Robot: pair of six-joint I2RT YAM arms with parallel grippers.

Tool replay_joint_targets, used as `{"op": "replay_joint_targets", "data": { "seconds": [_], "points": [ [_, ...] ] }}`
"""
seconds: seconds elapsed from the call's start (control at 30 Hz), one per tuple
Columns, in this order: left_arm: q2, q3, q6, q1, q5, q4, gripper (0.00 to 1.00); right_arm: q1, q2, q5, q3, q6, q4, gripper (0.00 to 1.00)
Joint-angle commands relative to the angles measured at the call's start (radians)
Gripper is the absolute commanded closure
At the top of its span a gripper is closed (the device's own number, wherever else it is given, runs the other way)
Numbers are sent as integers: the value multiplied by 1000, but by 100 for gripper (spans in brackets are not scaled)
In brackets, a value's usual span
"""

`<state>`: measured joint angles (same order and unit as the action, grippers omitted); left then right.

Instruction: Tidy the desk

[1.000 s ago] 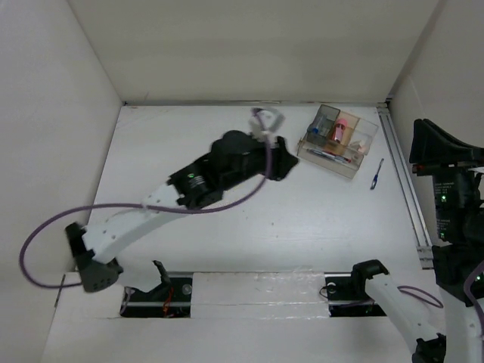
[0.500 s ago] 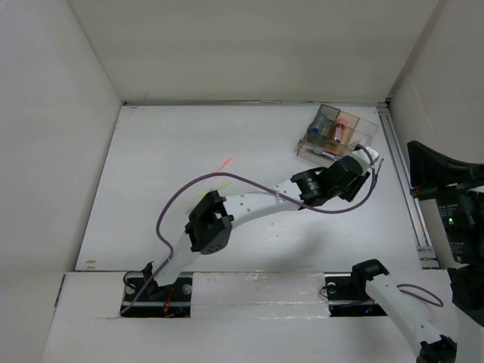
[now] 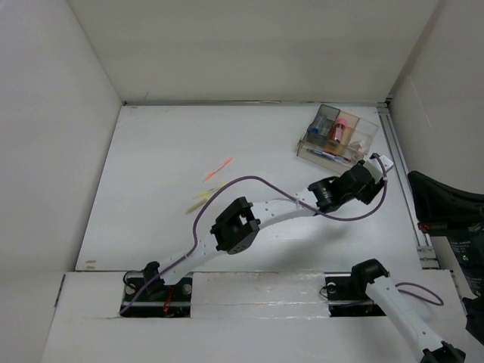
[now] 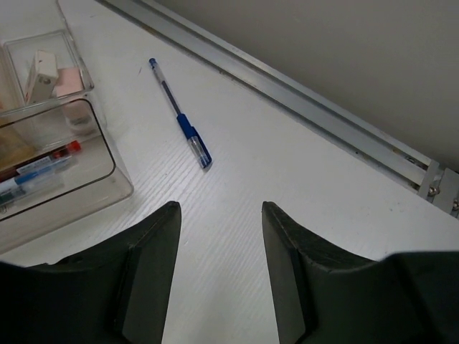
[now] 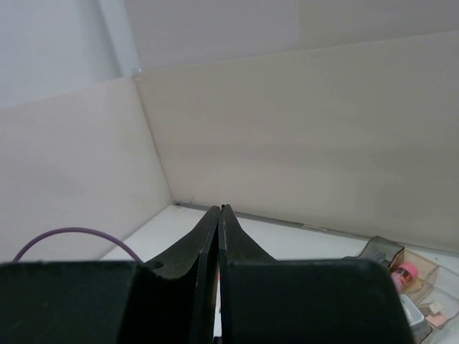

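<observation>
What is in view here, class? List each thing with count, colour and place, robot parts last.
desk: one, white, beneath everything
rail: one, grey metal, desk's right edge
organizer box: one, clear, far right of desk
pens in box: at least two, red and blue ends, front compartment
blue pen: one, blue, loose between box and rail
orange stick: one, orange-pink, mid-desk
yellow sticks: two, yellow, beside the orange one
cable: one, purple, along left arm
left claw: one, black, open, near blue pen
right claw: one, black, shut, empty
</observation>
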<state>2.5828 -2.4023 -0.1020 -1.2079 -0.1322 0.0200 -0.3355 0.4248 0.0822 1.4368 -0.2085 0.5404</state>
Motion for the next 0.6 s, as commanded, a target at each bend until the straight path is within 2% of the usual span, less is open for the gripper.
{"op": "replay_joint_targets", "data": {
  "seconds": [0.0,0.13,0.17,0.2,0.23,0.3,0.33,0.37,0.43,0.5,0.57],
  "points": [
    [20,-46,48,7,37,133,54,-7,-14,13,-33,8,16,93],
    [39,-11,30,16,80,150,53,-7,-32,-157,-139,-8,26,89],
    [21,29,10,16,91,185,54,-7,-28,-262,-163,-18,18,89],
    [-7,93,-1,16,101,223,56,-7,-20,-325,-188,-22,15,89],
    [-86,244,-10,16,124,269,60,-7,-9,-372,-234,-23,7,89],
    [-185,416,-30,16,176,447,71,-7,51,-511,-274,-22,-25,89],
    [-284,592,-34,16,190,525,73,-7,80,-559,-297,-20,-36,89],
    [-329,673,-39,16,187,673,75,-7,139,-632,-299,-11,-57,90],
    [-439,846,0,-22,142,785,78,16,199,-683,-276,-5,-62,90],
    [-487,917,40,-53,62,902,81,52,282,-765,-265,1,-115,91],
    [-559,1002,85,-91,3,998,82,127,356,-725,-245,-6,-123,91]
  ]
}}
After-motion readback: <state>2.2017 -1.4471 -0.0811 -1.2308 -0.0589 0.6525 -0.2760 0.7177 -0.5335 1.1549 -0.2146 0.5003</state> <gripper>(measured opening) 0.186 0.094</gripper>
